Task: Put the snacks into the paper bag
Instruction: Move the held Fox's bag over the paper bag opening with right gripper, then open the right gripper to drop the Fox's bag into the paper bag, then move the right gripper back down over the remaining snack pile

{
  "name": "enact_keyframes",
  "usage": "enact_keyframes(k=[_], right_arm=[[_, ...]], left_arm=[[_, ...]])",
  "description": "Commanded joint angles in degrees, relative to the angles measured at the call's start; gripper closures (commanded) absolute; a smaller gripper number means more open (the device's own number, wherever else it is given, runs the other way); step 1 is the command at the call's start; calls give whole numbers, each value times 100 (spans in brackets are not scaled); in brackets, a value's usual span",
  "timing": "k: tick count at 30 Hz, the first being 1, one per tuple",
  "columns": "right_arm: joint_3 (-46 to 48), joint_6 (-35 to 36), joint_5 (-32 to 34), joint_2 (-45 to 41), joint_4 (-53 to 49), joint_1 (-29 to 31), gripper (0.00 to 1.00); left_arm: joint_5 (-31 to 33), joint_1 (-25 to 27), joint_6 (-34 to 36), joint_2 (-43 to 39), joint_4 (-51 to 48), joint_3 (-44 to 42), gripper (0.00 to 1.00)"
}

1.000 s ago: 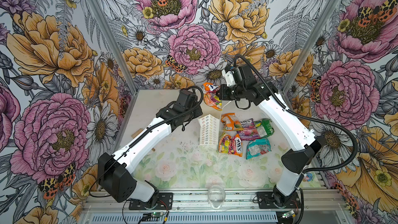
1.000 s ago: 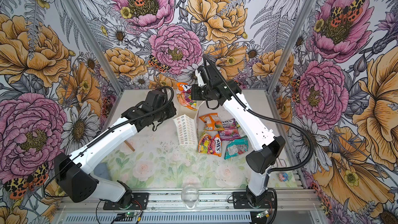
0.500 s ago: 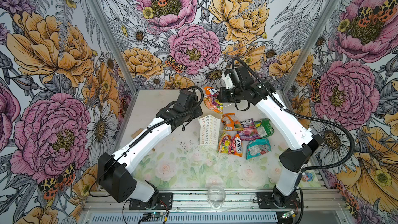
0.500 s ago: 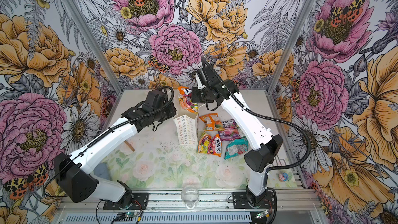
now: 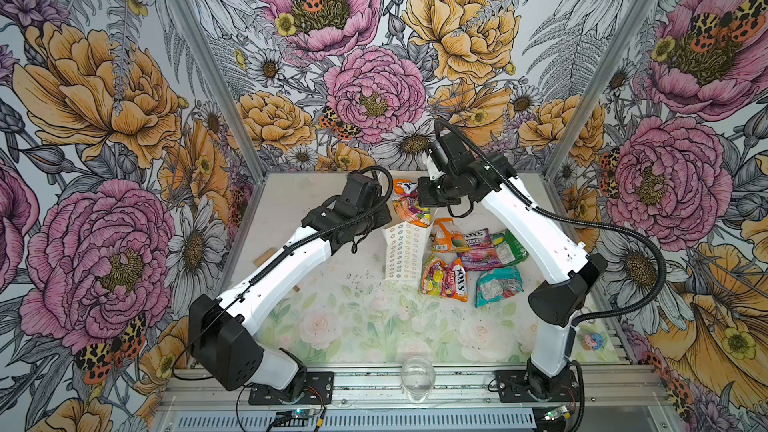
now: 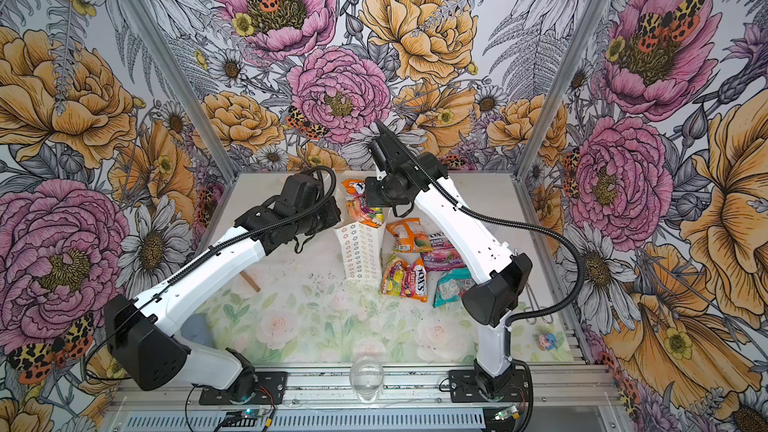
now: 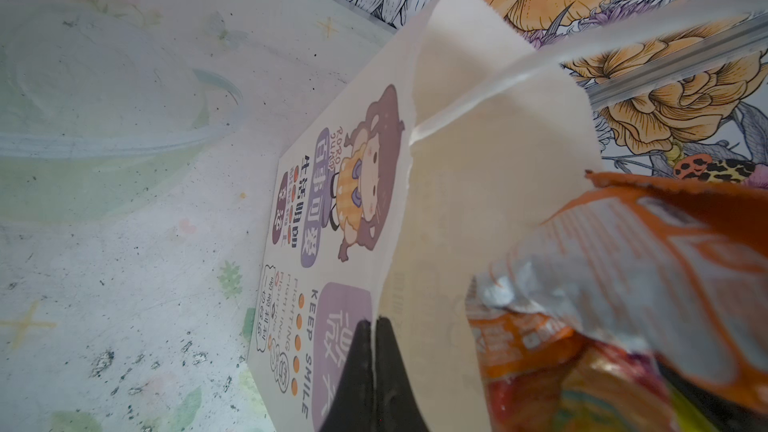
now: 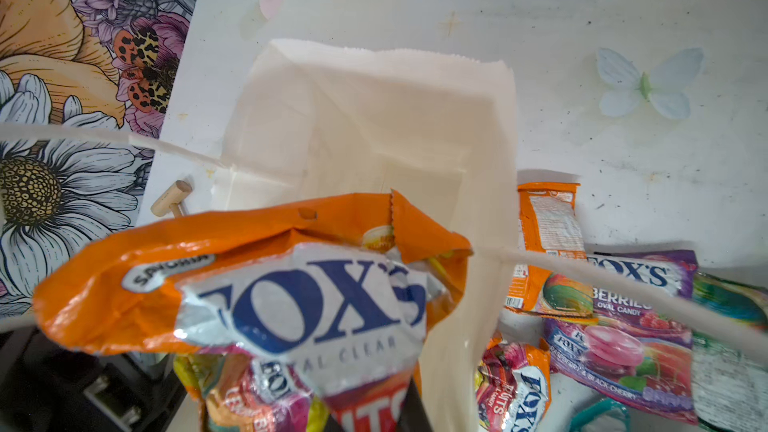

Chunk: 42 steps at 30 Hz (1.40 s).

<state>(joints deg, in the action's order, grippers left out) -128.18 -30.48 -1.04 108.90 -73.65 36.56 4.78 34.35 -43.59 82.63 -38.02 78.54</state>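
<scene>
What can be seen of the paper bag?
The paper bag is white paper with rows of pastel flower outlines on its narrow side, a cartoon girl and "KEEP SMILE" on a broad face, and white cord handles. It stands open on the table; the left gripper pinches its rim, and an orange FOX'S packet hangs at its mouth.

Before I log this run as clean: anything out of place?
A stray wooden peg lies on the table left of the bag, and a small toy figure sits at the table's right edge; neither seems to belong.
</scene>
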Motion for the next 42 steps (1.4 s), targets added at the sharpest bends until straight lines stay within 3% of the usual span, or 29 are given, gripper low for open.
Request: enact_keyframes(k=[1, 13, 23, 27, 42], right_arm=[[-308, -65, 236, 74, -107, 84, 100], [-672, -62, 365, 355, -501, 211, 93], [-733, -63, 338, 381, -549, 238, 71], [-743, -37, 299, 406, -538, 238, 68], [-1435, 581, -579, 214, -537, 238, 55]], left_arm=[[145, 46, -52, -107, 67, 42, 100], [143, 68, -53, -98, 58, 49, 100], [162, 81, -53, -98, 58, 38, 100], [154, 72, -44, -89, 58, 40, 100], [171, 64, 5, -72, 58, 48, 100]])
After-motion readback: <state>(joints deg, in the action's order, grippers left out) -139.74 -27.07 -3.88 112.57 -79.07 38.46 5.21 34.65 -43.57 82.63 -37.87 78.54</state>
